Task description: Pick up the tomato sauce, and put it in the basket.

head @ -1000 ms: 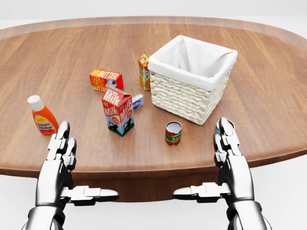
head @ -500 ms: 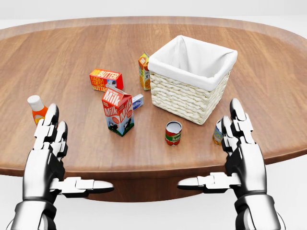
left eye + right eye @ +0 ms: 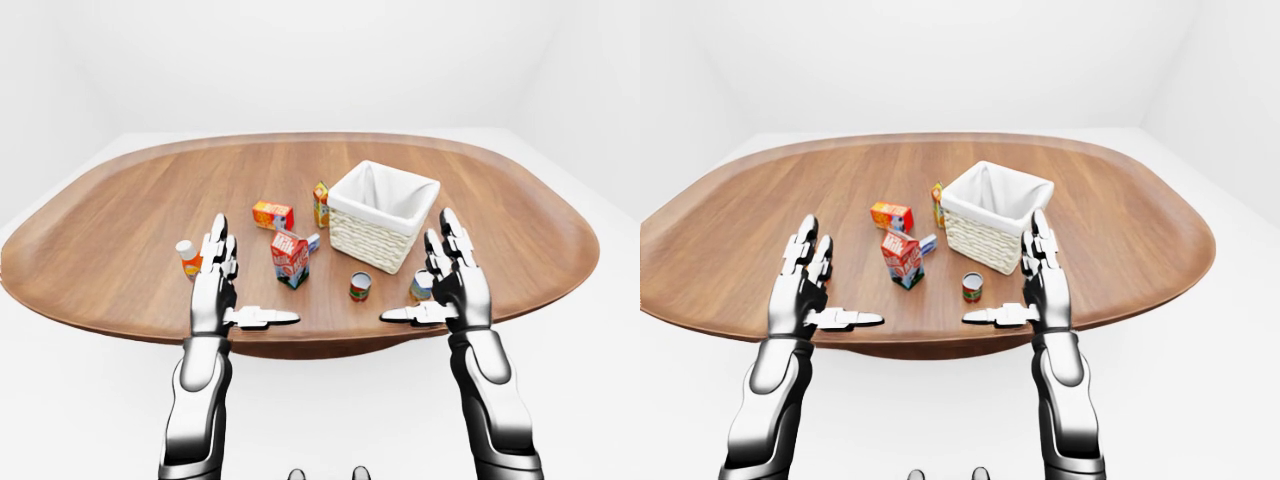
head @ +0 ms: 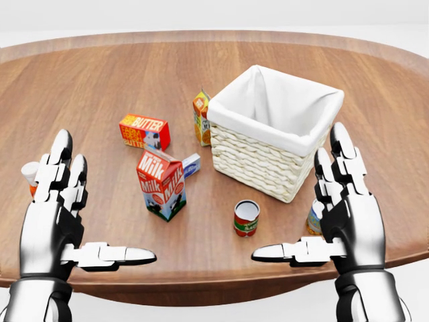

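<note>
The tomato sauce, a small red can (image 4: pixel 246 218) with a silver lid, stands upright on the wooden table (image 4: pixel 100 87), below the basket in the head view. The white-lined wicker basket (image 4: pixel 273 131) sits right of centre. My left hand (image 4: pixel 94 208) hovers at the lower left, fingers spread and thumb pointing inward, holding nothing. My right hand (image 4: pixel 301 201) mirrors it at the lower right, open, with its thumb tip just below and right of the can. Neither hand touches the can.
A milk carton (image 4: pixel 162 184) stands left of the can. A butter box (image 4: pixel 143 131) and an orange carton (image 4: pixel 201 109) lie above it. My left hand hides most of a ketchup bottle (image 4: pixel 29 176). My right hand partly covers another can (image 4: pixel 314 216).
Both hands have risen in the picture and spread outward, now covering the ketchup bottle and the second can. The whole view has shifted slightly, so the camera moved.
</note>
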Motion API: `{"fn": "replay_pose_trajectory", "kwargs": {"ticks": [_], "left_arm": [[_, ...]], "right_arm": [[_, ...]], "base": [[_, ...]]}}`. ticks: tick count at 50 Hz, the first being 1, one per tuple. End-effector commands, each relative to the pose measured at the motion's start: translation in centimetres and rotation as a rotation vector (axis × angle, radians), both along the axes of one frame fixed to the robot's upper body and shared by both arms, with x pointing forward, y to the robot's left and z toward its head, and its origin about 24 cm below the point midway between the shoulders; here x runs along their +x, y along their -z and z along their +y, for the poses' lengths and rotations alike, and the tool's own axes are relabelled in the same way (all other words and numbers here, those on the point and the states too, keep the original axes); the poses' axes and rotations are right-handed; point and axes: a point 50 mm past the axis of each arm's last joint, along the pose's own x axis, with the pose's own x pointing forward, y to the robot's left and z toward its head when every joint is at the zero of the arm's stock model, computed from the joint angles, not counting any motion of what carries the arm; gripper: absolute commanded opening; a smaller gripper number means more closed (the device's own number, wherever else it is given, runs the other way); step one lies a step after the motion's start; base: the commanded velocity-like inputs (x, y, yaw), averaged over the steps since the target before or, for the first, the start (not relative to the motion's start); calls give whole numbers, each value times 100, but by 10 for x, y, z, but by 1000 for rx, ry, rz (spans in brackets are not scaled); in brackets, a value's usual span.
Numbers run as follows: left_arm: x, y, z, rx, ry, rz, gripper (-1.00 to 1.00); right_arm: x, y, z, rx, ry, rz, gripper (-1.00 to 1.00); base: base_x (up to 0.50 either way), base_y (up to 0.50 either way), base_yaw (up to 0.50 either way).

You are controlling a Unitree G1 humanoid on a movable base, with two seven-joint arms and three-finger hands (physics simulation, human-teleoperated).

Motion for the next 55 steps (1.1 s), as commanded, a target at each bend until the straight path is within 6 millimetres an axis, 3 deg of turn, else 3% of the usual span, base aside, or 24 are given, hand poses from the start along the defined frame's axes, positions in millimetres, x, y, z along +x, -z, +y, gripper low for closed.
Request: {"fn": "replay_pose_trajectory", "kwargs": {"ticks": [1,11,43,55], "left_arm": [[-1,-3,-1,0,4,-12,100],[1,-1,-1,0,4,-4,100],[0,-1,0,0,1,-5,100],[0,0,0,0,1,-2,100]], "right_arm": [[-2,-4,0,11,-11,-21,100],[-2,-3,5,-24,-38,-13,100],[-2,-2,3,0,-27,-13,100],[-4,-5,3,3,-32,-23,100]], "base": [[50,0,0],[20,-2,0],[0,-50,0],[7,-2,0]]}}
